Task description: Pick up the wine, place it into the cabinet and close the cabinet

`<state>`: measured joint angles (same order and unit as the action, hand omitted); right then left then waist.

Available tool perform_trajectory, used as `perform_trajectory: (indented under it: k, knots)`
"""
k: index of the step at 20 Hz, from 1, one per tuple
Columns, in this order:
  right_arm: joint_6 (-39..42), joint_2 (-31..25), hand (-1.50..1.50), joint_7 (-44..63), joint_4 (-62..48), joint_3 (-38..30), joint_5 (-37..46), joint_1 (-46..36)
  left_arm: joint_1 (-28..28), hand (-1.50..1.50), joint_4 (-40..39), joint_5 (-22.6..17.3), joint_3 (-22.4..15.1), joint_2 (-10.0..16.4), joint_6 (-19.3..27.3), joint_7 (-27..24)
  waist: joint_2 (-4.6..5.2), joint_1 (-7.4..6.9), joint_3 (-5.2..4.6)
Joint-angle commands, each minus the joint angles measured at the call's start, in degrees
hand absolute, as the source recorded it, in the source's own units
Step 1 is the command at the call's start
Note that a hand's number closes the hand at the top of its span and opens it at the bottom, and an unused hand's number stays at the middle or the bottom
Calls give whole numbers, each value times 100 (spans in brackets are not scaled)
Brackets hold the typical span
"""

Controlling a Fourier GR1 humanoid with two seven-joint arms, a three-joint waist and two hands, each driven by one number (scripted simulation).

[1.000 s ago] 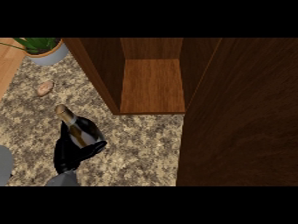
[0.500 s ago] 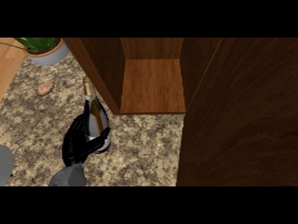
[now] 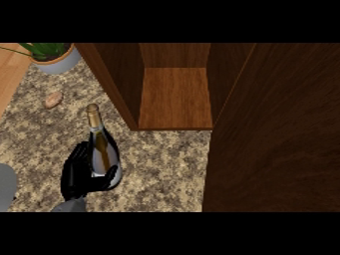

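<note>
My black left hand point(image 3: 77, 172) was curled round the lower body of the dark glass wine bottle with a gold foil neck point(image 3: 102, 154). The fingers sat on its left and the thumb on its right. The bottle was over the speckled stone tabletop point(image 3: 165, 164), just left of the open brown wooden cabinet point(image 3: 176, 94) and outside it. Its long axis ran away from me, neck pointing to the far side.

No words, numbers or signs can be read anywhere here. The wine bottle point(image 3: 98, 144) has a pale label point(image 3: 104, 163) on it, but no letters can be made out on it.
</note>
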<state>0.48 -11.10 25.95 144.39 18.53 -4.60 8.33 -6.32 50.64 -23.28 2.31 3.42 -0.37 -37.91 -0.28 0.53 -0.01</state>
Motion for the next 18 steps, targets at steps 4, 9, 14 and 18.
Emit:
perform_trajectory:
  k: [4,9,14,18]
  knots:
    - [75,-156,-150,505,1096,-516,-813,18,688,150,704,-146,-93,478,-1146,-313,6,-55,4]
    - [-40,-14,-150,598,1339,34,-312,342,830,150,1694,-58,-512,114,-868,66,-18,-19,4]
    - [-51,40,-150,517,1098,-78,-359,179,1067,150,3087,-191,-786,136,-469,1168,-11,-56,7]
    - [138,-33,-150,296,842,-337,-618,141,1084,150,3803,375,-1357,-186,231,1526,2,-44,10]
